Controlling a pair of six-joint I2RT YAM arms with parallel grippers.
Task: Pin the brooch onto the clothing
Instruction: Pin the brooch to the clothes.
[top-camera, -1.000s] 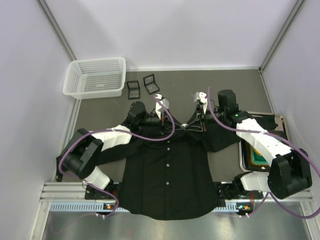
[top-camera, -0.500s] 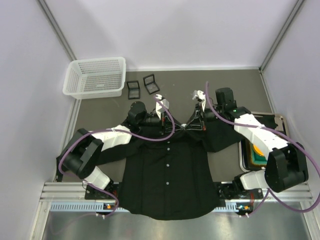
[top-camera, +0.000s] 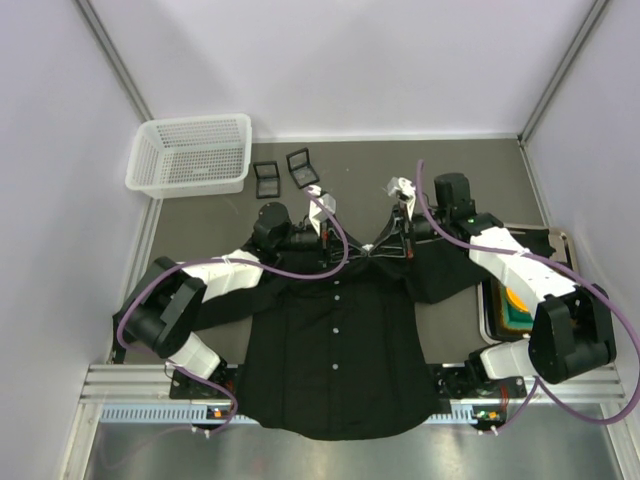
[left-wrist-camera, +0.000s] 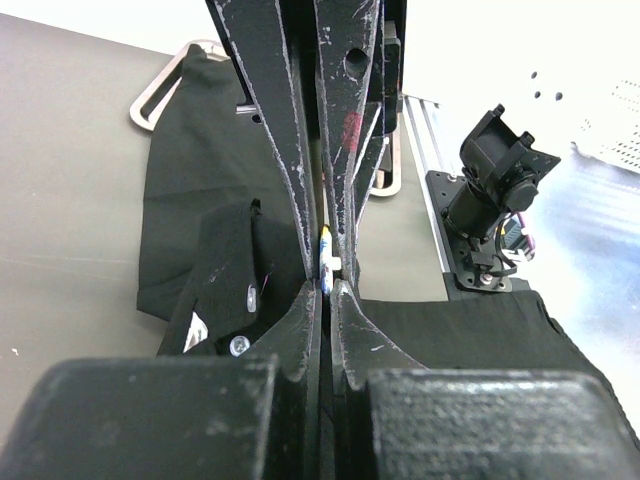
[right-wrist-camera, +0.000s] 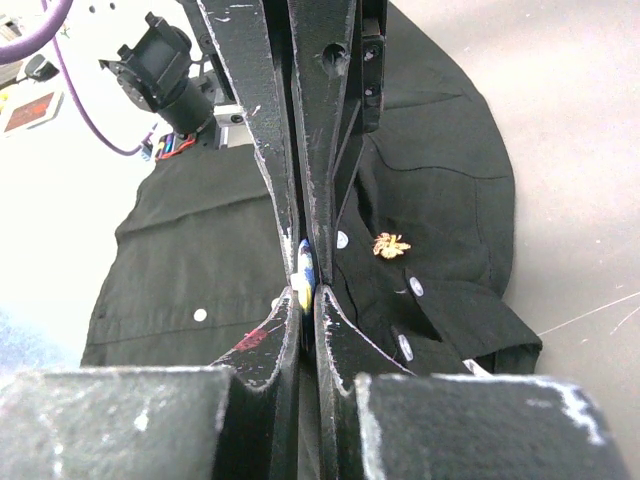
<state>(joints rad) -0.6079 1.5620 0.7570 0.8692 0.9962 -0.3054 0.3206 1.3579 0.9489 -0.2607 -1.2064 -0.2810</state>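
Observation:
The clothing (top-camera: 330, 350), a black button-up shirt with white buttons, lies flat on the grey table, collar toward the back. Both grippers meet tip to tip over the collar. The brooch (left-wrist-camera: 326, 258), a small blue, white and yellow piece, is pinched between them. My left gripper (top-camera: 358, 250) comes in from the left and is shut on the brooch (right-wrist-camera: 305, 265); my right gripper (top-camera: 382, 247) comes in from the right and is shut on its other end. In the wrist views my own jaws (left-wrist-camera: 326, 283) (right-wrist-camera: 305, 292) close flat against it.
A small gold ornament (right-wrist-camera: 391, 244) sits on the shirt by the button row. A white mesh basket (top-camera: 190, 152) stands at the back left, with two small black boxes (top-camera: 267, 178) (top-camera: 302, 165) beside it. A metal tray (top-camera: 520, 310) lies at the right, partly under a sleeve.
My right gripper has closed onto the brooch, and its arm has shifted a little at the elbow. The left arm and its grip have stayed still.

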